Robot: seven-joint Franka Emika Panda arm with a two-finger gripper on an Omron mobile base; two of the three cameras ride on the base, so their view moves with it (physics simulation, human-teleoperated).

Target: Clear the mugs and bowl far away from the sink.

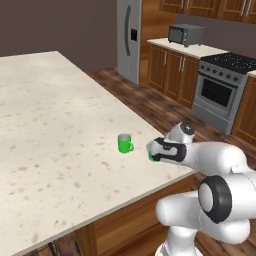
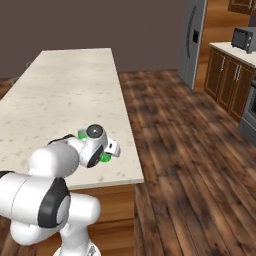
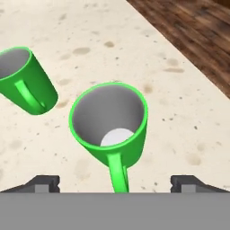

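While the arm reaches low over the near corner of the pale speckled tabletop (image 1: 55, 130), the gripper (image 3: 115, 182) hangs just above a green mug (image 3: 110, 123) with its fingers (image 3: 42, 183) spread wide, one at the lower left and one at the lower right of the hand view, neither touching the mug. That mug stands upright at the centre of the hand view, its pale grey inside open to the camera and its handle pointing down toward the bottom edge, between the two fingers. A second green mug (image 3: 24, 81) stands near it at the upper left of the hand view, apart from the first, its handle turned toward the lower right.

From the left base view, the second mug (image 1: 125, 143) sits a little right of centre on the tabletop, and just a green sliver of the first mug (image 1: 150, 157) peeks out beside the dark wrist. From the right base view, green shows at both sides of the hand near the tabletop's lower right corner. Wooden floor (image 2: 190, 150) lies beyond the tabletop edge, with a steel fridge (image 1: 129, 37), a microwave (image 1: 184, 34) and an oven (image 1: 220, 90) at the upper right of the left base view.
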